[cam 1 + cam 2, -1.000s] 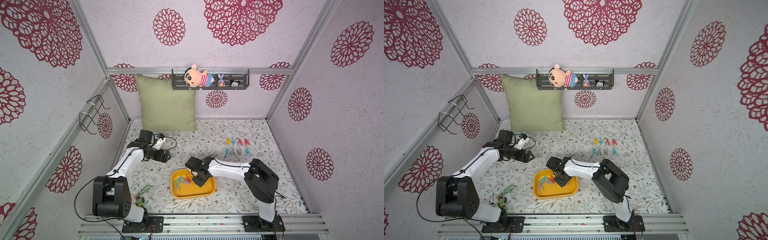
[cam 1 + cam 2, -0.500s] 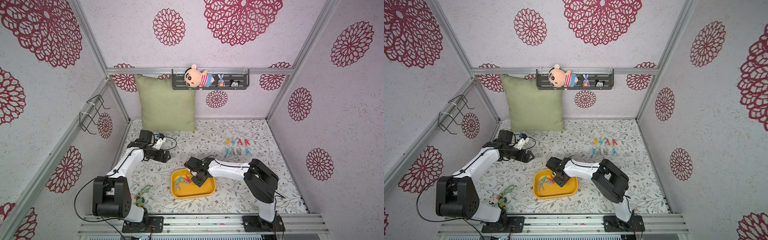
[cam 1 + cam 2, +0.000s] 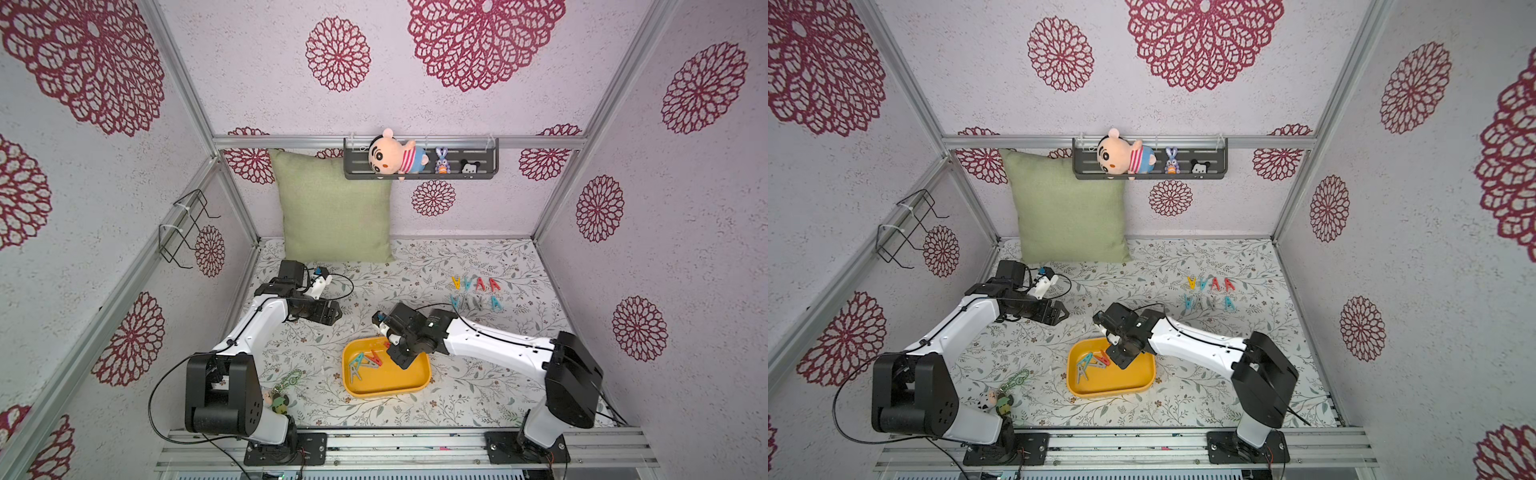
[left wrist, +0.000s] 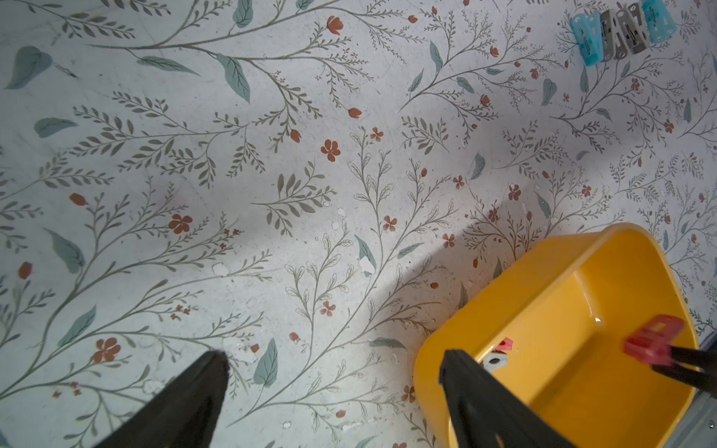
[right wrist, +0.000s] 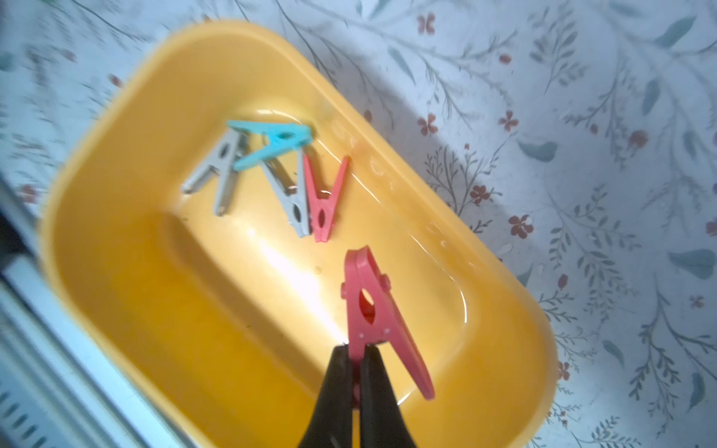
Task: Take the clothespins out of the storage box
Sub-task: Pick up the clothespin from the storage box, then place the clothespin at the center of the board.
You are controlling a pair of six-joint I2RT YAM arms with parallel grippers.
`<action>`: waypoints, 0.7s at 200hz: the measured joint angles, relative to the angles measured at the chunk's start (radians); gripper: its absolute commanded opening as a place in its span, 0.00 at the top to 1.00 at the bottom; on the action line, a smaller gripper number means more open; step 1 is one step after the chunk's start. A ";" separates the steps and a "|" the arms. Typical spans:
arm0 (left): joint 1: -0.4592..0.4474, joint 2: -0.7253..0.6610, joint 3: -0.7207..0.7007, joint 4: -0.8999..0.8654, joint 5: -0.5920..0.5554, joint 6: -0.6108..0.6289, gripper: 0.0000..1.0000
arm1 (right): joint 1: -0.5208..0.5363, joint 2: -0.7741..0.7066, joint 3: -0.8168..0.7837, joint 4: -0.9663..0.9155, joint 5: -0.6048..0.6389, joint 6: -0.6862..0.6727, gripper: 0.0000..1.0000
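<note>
since a second ago my right gripper (image 5: 357, 351) has pinched shut on one leg of a red clothespin (image 5: 370, 306); it has also risen a little. this pin is held up in the air above the storage box (image 5: 97, 217). four more lie at one end of the box: a teal clothespin (image 5: 277, 143) across two grey clothespins (image 5: 221, 170), and a second red clothespin (image 5: 324, 198) touching a grey one. two rows of clothespins (image 3: 481, 284), eight in all, lie on the floral mat (image 4: 271, 155), well apart from the box. my left gripper (image 4: 333, 355) hangs spread wide over the mat, just beside the box, holding nothing.
</note>
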 measured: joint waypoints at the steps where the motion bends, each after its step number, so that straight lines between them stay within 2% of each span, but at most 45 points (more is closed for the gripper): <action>1: 0.000 0.000 0.000 0.000 0.000 0.000 0.06 | 0.000 -0.007 0.000 0.000 -0.001 0.000 1.00; 30: 0.000 0.000 0.000 0.000 0.000 0.000 0.06 | -0.030 -0.152 -0.003 0.032 -0.018 0.035 1.00; 63: 0.000 0.000 0.000 0.000 0.000 0.000 0.06 | -0.193 -0.234 -0.014 0.068 -0.005 0.135 1.00; 100: 0.000 0.000 0.000 0.000 0.000 0.000 0.06 | -0.357 -0.171 -0.072 0.056 0.032 0.271 1.00; 140: 0.000 0.000 0.000 0.000 0.000 0.000 0.06 | -0.444 -0.033 -0.159 0.064 0.034 0.398 1.00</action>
